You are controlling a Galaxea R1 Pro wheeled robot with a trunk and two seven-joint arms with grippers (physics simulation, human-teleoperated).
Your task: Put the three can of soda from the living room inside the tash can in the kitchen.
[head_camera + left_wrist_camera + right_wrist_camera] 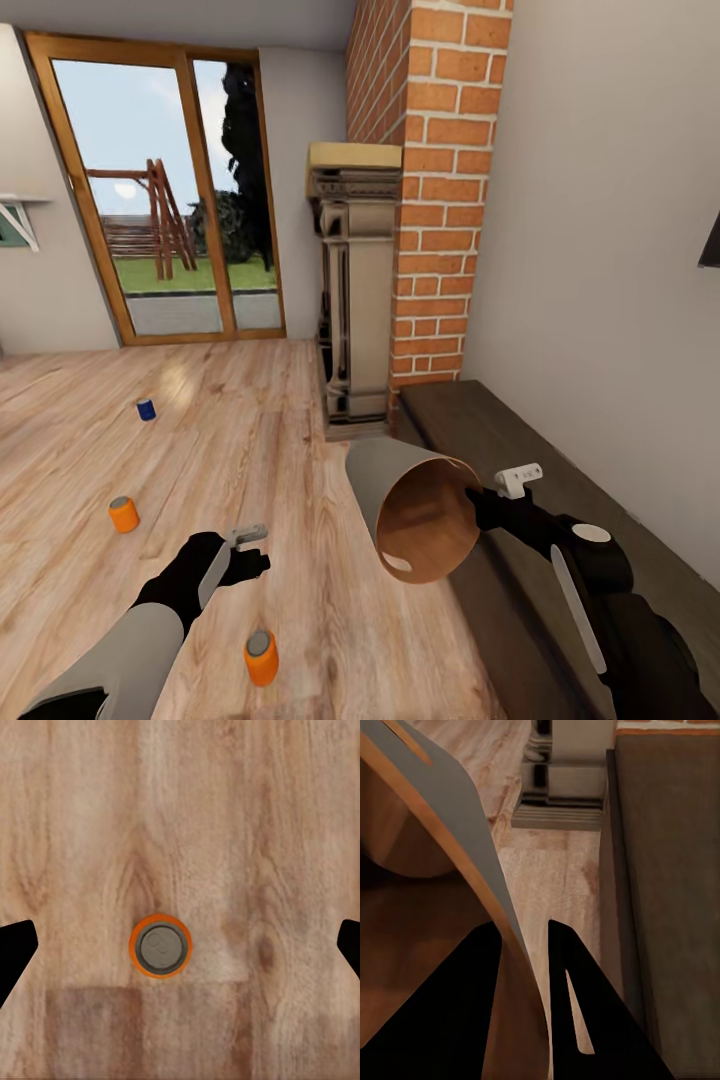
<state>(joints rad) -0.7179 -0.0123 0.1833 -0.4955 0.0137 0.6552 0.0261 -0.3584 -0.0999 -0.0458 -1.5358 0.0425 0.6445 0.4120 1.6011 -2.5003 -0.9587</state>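
1. Right gripper (482, 497) is clamped on the rim of the tash can (405, 490); in the right wrist view its two dark fingers (484, 975) sit either side of the bin's wall (457, 832), one inside and one outside.
2. Held in the air on the right of the scene, the bin lies tipped nearly on its side. Its long axis runs from far-left to near-right, with the brown open mouth turned toward the robot and the narrower grey base pointing away toward the fireplace (355, 290).
3. Left gripper (248, 548) hangs over the wood plank floor (250, 430), jaws spread wide and holding nothing; in the left wrist view only its dark fingertips (15, 945) show at the picture's two sides.
4. Three soda cans stand upright on the floor, long axes vertical, grey tops up:
   - one orange can (261, 656) nearest the robot, just beneath the left gripper and seen top-down, centred between the fingertips (160, 946);
   - a second orange can (123, 514) farther left;
   - one dark blue can (146, 409) farthest away, toward the glass doors (165, 190).
5. One bin, well apart from all three cans, beside the dark low bench (520, 440) along the right wall.
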